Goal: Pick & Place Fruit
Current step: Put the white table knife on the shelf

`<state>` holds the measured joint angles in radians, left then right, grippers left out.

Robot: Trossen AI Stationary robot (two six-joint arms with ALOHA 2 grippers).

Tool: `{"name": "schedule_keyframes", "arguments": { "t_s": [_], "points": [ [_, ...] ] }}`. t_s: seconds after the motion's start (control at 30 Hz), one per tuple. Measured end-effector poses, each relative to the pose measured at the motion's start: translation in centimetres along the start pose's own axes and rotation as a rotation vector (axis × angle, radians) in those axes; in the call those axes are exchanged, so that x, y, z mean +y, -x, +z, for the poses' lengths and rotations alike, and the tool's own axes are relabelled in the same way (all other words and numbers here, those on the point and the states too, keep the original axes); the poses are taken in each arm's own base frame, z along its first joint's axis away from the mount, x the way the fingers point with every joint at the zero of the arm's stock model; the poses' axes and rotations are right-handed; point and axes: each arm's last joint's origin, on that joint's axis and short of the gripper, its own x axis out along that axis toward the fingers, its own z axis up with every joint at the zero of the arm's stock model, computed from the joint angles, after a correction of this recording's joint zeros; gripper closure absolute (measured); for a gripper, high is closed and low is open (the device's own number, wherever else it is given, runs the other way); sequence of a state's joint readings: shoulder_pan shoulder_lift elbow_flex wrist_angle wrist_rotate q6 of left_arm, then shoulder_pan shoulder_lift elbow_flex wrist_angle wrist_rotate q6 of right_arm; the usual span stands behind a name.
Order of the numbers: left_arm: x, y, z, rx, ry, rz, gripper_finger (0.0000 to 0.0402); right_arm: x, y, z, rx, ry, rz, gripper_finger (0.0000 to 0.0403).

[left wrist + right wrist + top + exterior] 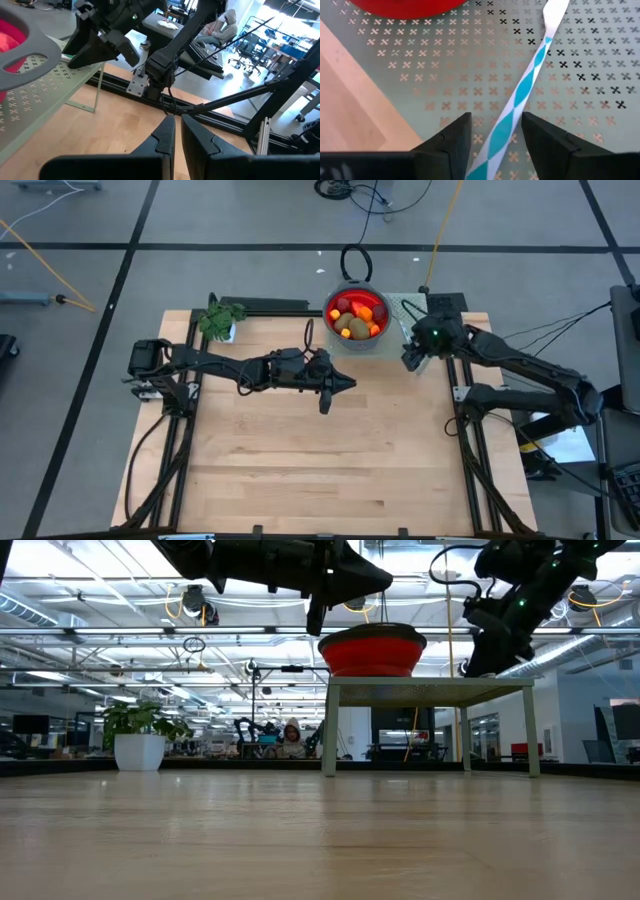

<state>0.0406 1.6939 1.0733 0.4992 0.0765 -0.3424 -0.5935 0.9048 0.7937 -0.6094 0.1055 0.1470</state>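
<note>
The fruit [356, 320], orange, dark red and olive pieces, lies in a red bowl [372, 300] on a grey-green perforated stand [430, 688] at the table's far edge. My right gripper [495, 132] is open over the stand, just right of the bowl. Its fingers stand on either side of the blue-and-white handle of a slim knife [525, 90], which lies flat on the stand. My left gripper [340, 385] hangs shut and empty above the table's middle, in front of the bowl.
A green plant in a white pot [220, 320] stands at the far left. The stand's legs [330, 730] rise from the table's far edge. Bare wood [320, 470] stretches toward the near edge. People sit in the room beyond the table.
</note>
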Motion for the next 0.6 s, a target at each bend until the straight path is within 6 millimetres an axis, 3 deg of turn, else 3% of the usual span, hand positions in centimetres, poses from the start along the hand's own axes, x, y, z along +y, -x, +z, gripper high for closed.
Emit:
{"name": "schedule_keyframes", "arguments": {
  "t_s": [0.6],
  "points": [
    [0.01, 0.0, 0.0, 0.0, 0.0, 0.0, 0.0376, 0.46, -0.24, -0.25, 0.021, 0.01, -0.063, 0.035]
  ]
}}
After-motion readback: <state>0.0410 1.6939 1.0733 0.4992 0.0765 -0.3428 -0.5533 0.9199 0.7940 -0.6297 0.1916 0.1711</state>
